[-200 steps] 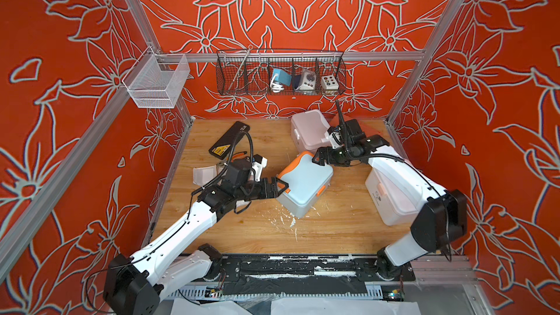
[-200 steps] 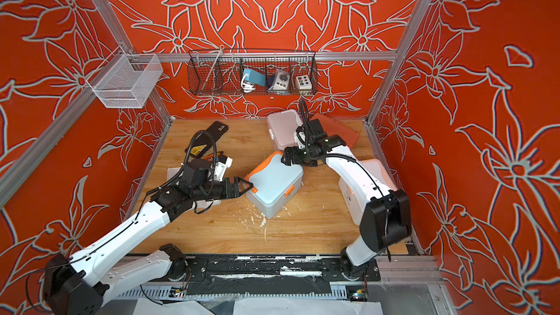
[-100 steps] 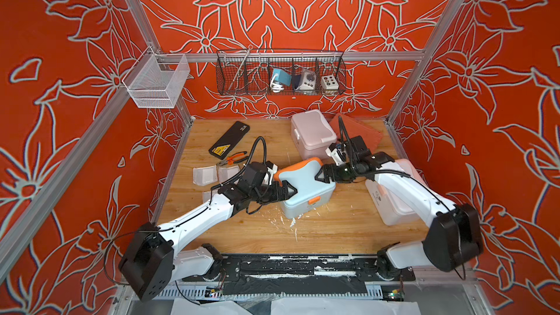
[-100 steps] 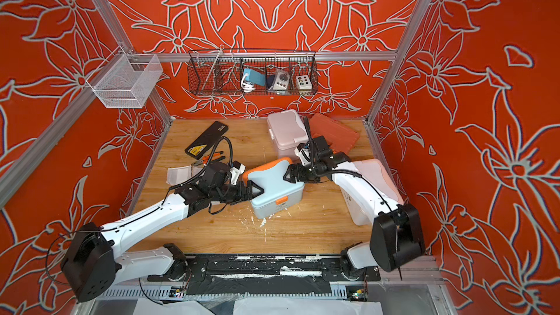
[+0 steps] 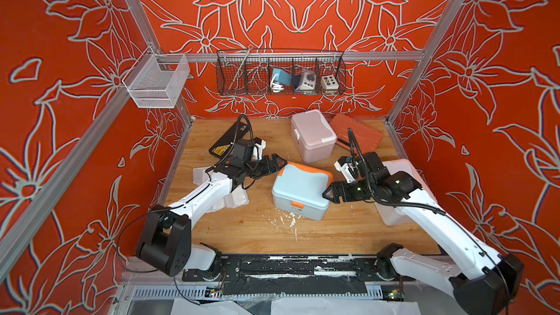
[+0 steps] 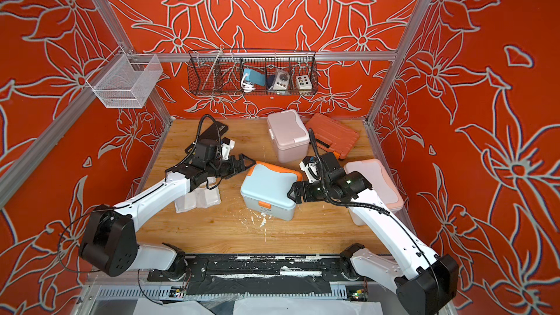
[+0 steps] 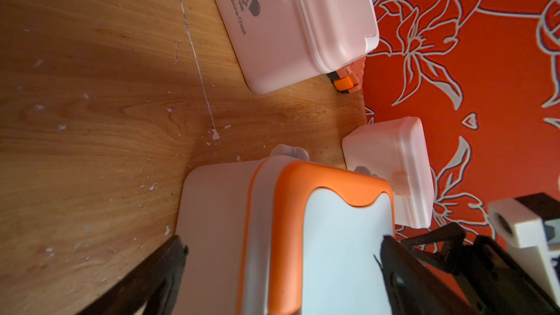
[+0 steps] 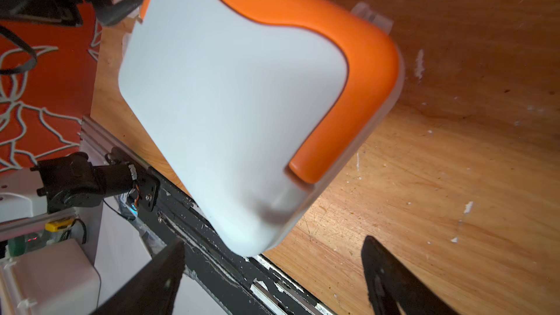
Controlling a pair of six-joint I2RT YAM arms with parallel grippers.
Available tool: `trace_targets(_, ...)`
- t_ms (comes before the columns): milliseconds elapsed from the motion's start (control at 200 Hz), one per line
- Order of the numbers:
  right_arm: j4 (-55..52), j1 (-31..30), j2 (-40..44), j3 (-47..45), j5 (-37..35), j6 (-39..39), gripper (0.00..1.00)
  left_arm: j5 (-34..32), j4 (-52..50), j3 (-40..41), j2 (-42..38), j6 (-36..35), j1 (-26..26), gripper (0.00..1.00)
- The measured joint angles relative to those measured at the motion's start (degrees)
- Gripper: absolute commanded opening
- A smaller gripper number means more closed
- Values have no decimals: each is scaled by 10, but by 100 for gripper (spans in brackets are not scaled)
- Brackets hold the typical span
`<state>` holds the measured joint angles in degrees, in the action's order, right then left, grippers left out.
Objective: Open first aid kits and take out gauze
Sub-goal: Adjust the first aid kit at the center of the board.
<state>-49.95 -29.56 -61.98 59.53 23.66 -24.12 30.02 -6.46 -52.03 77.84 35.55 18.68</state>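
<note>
The left gripper (image 5: pixel 279 162) has its jaws spread wide at the far corner of the blue-grey kit (image 5: pixel 300 186). In its wrist view the case's orange-trimmed end fills the gap between the two black fingers (image 7: pixel 154 280); whether they press on it I cannot tell. The right gripper (image 5: pixel 328 193) is open too, its tips just beside the opposite end of the case. Its wrist view shows one lid corner reaching the mouth of the jaws, with nothing clamped.

The blue-grey kit sits upright on the wooden table (image 5: pixel 333 231) between the two grippers, lid shut. Its long axis runs from one gripper to the other, with the right gripper's end slightly nearer the arms' bases. The orange latch (image 5: pixel 297 206) faces those bases and the orange-trimmed edge faces away.

Beyond both grippers stands the pink kit (image 5: pixel 313 137), closed, with the ribbed orange tool case (image 5: pixel 359 133) partly tucked behind it. The white kit (image 6: pixel 378 177) lies behind the right gripper, under that arm. Gauze pads (image 6: pixel 197 201) lie behind the left gripper, partly under its arm. The flat black case (image 5: pixel 224 143) is farther back on that side.
</note>
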Motion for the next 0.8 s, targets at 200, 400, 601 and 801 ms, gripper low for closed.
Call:
trace_targets(200,-5,0,-79,96,-23,23,95,-8,-46,86,-133,4,12,97)
trace_targets(400,2,0,-184,169,-21,47,96,-36,-83,137,-224,33,83,97)
trace_targets(601,6,1,-248,193,-26,69,95,-45,-55,146,-197,61,128,96)
trace_targets(801,22,6,-232,143,-26,73,93,-43,-26,115,-93,64,135,97)
